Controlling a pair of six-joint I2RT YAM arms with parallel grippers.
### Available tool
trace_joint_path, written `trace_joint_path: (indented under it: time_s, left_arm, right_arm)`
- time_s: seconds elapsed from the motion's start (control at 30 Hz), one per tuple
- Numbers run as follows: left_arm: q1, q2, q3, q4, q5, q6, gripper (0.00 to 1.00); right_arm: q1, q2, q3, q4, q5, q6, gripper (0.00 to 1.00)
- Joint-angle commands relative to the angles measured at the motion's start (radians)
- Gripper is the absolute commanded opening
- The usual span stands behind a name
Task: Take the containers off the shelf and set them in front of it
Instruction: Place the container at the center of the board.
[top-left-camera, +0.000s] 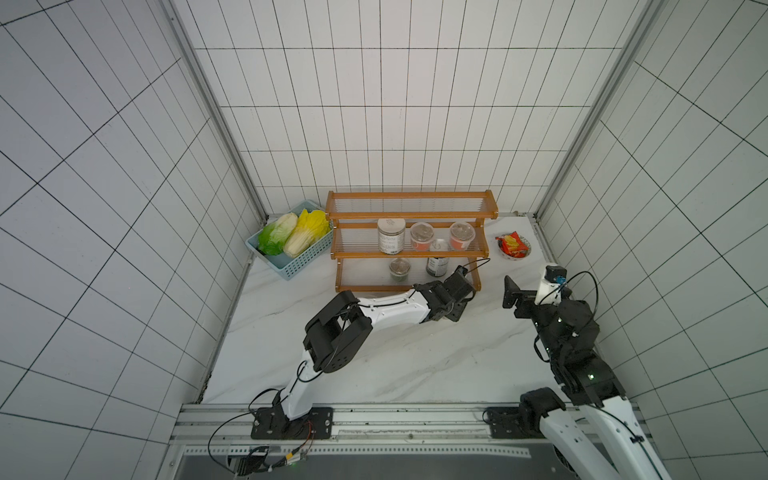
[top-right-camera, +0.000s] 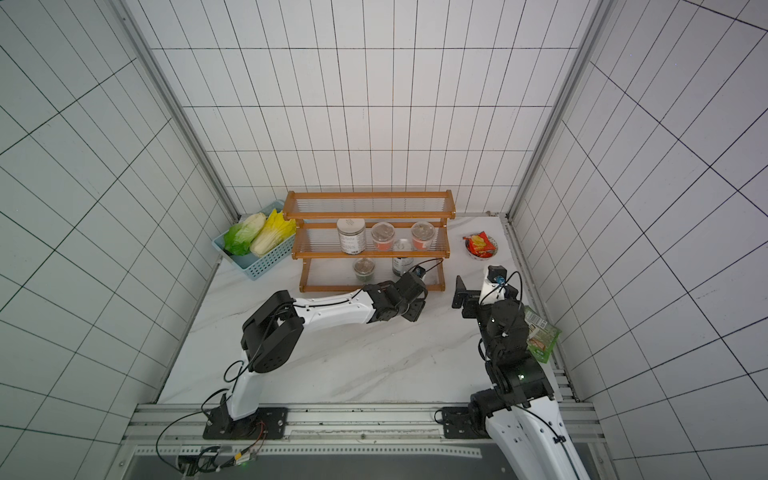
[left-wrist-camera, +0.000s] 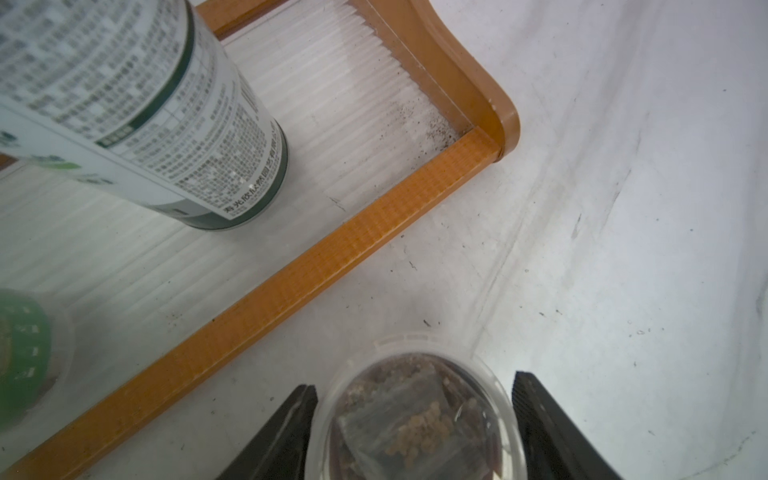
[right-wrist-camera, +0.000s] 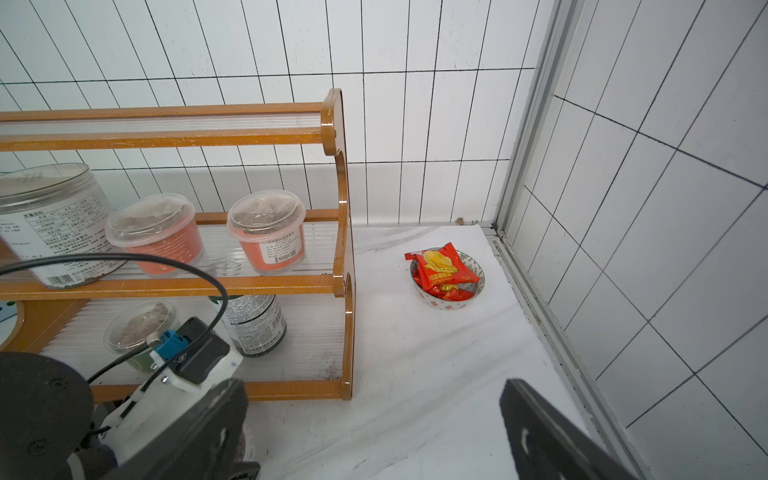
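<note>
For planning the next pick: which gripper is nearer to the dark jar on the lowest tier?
Left. The left gripper is just in front of the dark jar, astride a clear cup; the right gripper is open, past the shelf's right end.

Orange shelf (top-left-camera: 409, 214), labelled jar (top-left-camera: 390, 237) and two red cups (top-left-camera: 422, 237) (top-left-camera: 461, 236) upright on middle tier, green cup (top-left-camera: 400, 269) and dark jar (top-left-camera: 437, 265) below, clear cup (left-wrist-camera: 419, 419) just in front.
</note>
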Motion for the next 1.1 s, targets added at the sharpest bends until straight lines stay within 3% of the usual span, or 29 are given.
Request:
trace_joint_path:
  time_s: [0.0, 0.63, 0.9, 1.07]
  left_arm:
    - [0.003, -0.032, -0.035, -0.044, -0.006, -0.009, 0.66]
    - [0.023, -0.061, -0.018, -0.055, -0.019, 0.025, 0.69]
    - [0.026, -0.201, -0.074, -0.064, -0.026, 0.013, 0.78]
    - [0.044, -0.287, -0.09, -0.083, 0.045, -0.004, 0.81]
  right_arm:
    - [-0.011, 0.005, 0.002, 0.01, -0.006, 0.012, 0.99]
    - [-0.01, 0.026, 0.005, 0.008, -0.055, 0.017, 0.99]
    - [-0.011, 0.045, 0.031, 0.005, -0.12, 0.019, 0.99]
    - [-0.01, 0.064, 0.046, 0.003, -0.173, 0.021, 0.99]
